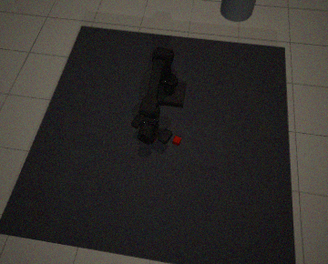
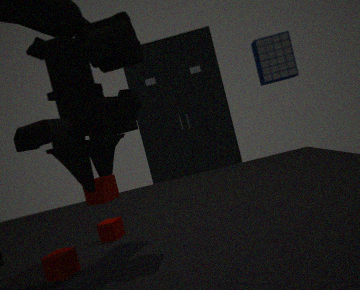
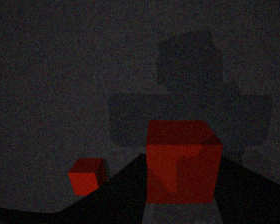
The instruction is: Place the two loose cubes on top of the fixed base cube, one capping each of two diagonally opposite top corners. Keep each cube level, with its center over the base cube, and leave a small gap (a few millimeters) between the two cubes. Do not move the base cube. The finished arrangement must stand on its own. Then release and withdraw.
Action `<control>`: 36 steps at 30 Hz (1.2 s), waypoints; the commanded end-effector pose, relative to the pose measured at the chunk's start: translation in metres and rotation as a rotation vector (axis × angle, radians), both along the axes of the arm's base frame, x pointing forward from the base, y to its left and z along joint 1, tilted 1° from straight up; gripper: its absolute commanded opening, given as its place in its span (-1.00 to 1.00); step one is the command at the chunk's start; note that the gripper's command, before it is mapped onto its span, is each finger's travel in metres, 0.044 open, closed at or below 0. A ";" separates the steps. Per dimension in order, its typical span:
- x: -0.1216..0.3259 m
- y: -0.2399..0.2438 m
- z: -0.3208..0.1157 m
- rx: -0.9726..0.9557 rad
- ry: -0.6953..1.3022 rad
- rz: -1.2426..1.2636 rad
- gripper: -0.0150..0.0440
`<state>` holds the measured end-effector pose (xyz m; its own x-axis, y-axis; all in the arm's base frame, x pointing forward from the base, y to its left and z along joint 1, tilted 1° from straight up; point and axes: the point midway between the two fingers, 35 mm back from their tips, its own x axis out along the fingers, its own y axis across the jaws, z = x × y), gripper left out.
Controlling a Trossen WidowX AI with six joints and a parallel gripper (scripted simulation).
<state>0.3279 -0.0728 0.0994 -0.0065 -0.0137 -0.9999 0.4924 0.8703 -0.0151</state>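
My gripper (image 2: 99,183) (image 3: 179,161) is shut on a red cube (image 2: 105,192) (image 3: 177,132), held in the air above the mat. Two more red cubes stand on the mat in the exterior view: a smaller-looking one (image 2: 111,230) below the held cube, and a larger-looking one (image 2: 61,265) at lower left, nearer that camera. I cannot tell which is the base cube. The wrist view shows one standing cube (image 3: 86,183) at lower left, beyond the left finger. The top view shows one cube (image 1: 177,140) right of the gripper; the arm largely hides what is under it.
The picture is dark. The arm (image 1: 154,86) reaches forward from its base plate (image 1: 179,97) over the dark mat (image 1: 216,191). The gripper's shadow (image 3: 136,117) falls on the mat. A dark cabinet (image 2: 187,145) and a blue-edged gridded panel (image 2: 277,57) are in the background.
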 end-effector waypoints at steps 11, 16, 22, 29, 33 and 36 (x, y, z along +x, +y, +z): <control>0.003 0.044 -0.008 0.007 -0.005 0.312 -0.14; 0.003 0.060 -0.011 0.008 -0.004 0.424 -0.14; 0.002 0.079 -0.015 0.010 -0.003 0.558 -0.14; -0.001 0.101 -0.020 0.012 -0.001 0.715 -0.14; -0.004 0.113 -0.023 0.013 0.000 0.804 -0.14; -0.006 0.122 -0.025 0.014 0.000 0.871 -0.14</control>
<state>0.3241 0.0400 0.0744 -0.0060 -0.0078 -1.0000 -0.2865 0.9581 -0.0058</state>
